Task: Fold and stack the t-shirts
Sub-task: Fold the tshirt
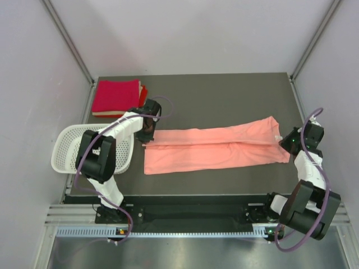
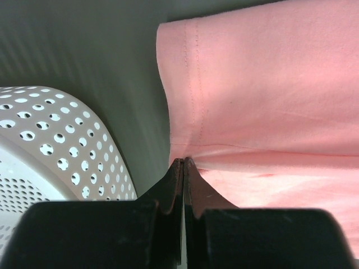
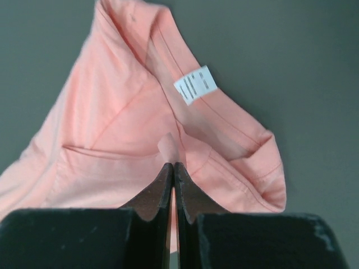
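Pink t-shirt (image 1: 213, 147) held at both ends
It lies mid-table, long axis left to right: my left gripper (image 2: 184, 162) pinches the hem end, my right gripper (image 3: 173, 165) pinches the collar end; the red stack (image 1: 116, 95) sits nearer the left

Pink t-shirt (image 1: 213, 148) spans table (image 1: 224, 101) between left end effector (image 1: 147, 138), right end effector (image 1: 285, 146); red folded t-shirts (image 1: 116, 96) beyond basket (image 1: 67, 147).

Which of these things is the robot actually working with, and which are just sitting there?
Part of the job:
- pink t-shirt, pinched at its ends by the left gripper and right gripper
- folded red t-shirts, stacked far left

Just lying about:
- white perforated basket
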Action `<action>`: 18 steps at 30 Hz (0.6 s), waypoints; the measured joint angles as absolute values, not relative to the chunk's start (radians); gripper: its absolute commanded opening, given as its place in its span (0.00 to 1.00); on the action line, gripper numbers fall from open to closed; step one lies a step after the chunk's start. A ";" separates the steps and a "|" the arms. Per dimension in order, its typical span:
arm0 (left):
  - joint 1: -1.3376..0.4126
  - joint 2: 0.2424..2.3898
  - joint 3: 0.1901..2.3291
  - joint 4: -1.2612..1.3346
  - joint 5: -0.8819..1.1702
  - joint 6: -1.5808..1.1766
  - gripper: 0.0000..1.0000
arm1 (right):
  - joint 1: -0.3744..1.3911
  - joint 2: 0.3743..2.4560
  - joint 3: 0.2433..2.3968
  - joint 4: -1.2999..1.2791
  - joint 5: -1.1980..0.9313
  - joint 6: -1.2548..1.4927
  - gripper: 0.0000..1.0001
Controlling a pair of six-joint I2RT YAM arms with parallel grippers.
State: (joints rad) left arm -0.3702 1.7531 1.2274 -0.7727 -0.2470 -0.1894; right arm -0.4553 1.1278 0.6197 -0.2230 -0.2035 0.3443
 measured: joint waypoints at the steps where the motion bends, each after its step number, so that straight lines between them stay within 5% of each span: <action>1: -0.373 1.753 1.227 -0.773 -0.248 -0.190 0.00 | -0.455 1.134 0.607 -0.223 -0.202 0.344 0.01; 5: -0.384 1.757 1.226 -0.779 -0.247 -0.191 0.03 | -0.457 1.169 0.589 -0.229 -0.192 0.344 0.08; 6: -0.388 1.758 1.224 -0.780 -0.245 -0.191 0.16 | -0.457 1.174 0.589 -0.229 -0.190 0.345 0.11; 8: -0.397 1.760 1.223 -0.789 -0.237 -0.191 0.23 | -0.458 1.175 0.589 -0.230 -0.181 0.344 0.16; 12: -0.411 1.764 1.236 -0.830 -0.240 -0.204 0.24 | -0.461 1.175 0.595 -0.245 -0.165 0.350 0.31; 18: -0.453 1.827 1.429 -1.014 -0.379 -0.261 0.28 | -0.461 1.169 0.691 -0.320 -0.160 0.365 0.30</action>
State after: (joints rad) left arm -0.4526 1.8271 1.4292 -1.0138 -0.3786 -0.2607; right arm -0.4610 1.1690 0.6910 -0.3202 -0.1600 0.3649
